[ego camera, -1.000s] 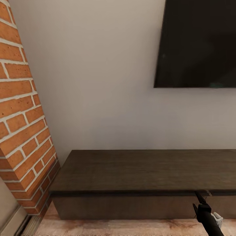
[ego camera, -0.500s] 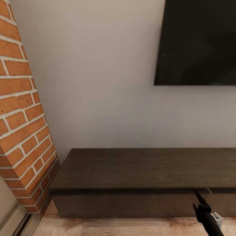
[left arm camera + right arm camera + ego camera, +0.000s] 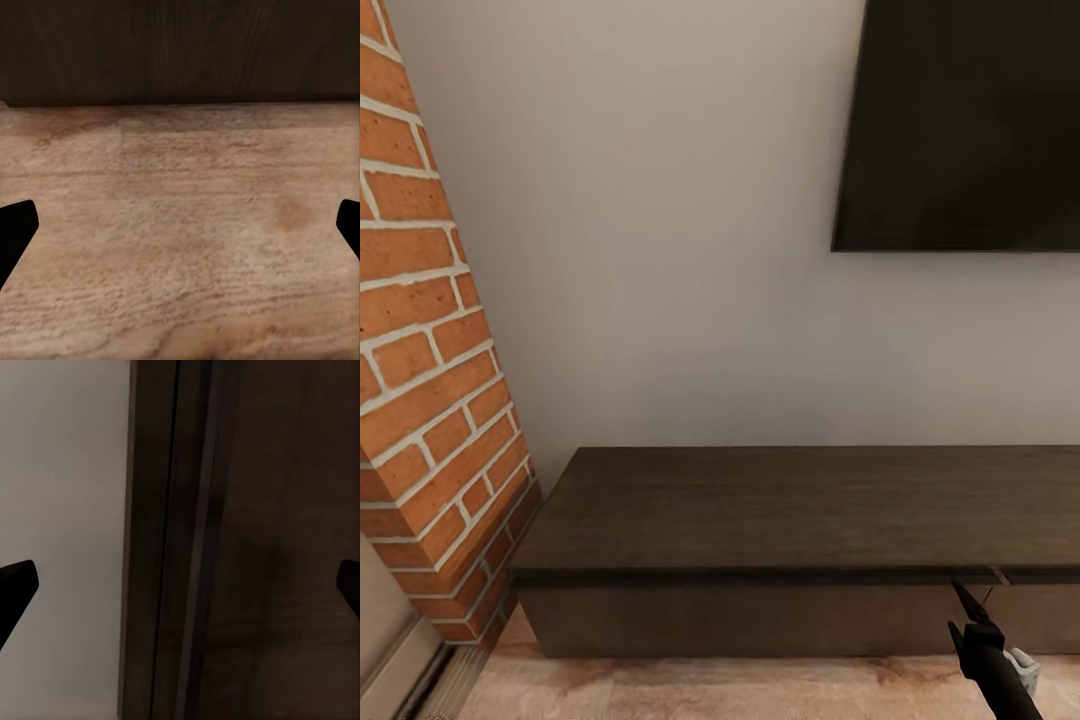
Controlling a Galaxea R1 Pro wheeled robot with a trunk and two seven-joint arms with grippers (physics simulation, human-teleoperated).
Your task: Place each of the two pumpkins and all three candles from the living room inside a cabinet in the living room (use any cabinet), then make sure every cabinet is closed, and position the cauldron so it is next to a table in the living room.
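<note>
The cabinet [image 3: 800, 510], a long low dark brown console with a bare flat top, stands against the wall in the head view. Its plain drawer fronts [image 3: 740, 620] look flush and shut. My right gripper [image 3: 963, 598] reaches up at the lower right of that view, its tip just under the top's front lip, beside a seam. The right wrist view looks along that dark front edge [image 3: 187, 540], and the right gripper [image 3: 180, 585] is open and empty. The left gripper [image 3: 180, 225] hangs open over the plank floor [image 3: 180, 247] by the cabinet's base [image 3: 180, 52].
A brick fireplace column [image 3: 430, 400] stands close to the cabinet's left end. A black wall TV [image 3: 970, 120] hangs above the cabinet on the pale wall [image 3: 660, 250]. A strip of light wood floor [image 3: 710, 690] runs along the cabinet's front.
The whole head picture has slid slightly upward, so the camera has moved. The right gripper holds its place in the picture, its tip now a little lower against the cabinet's front lip.
</note>
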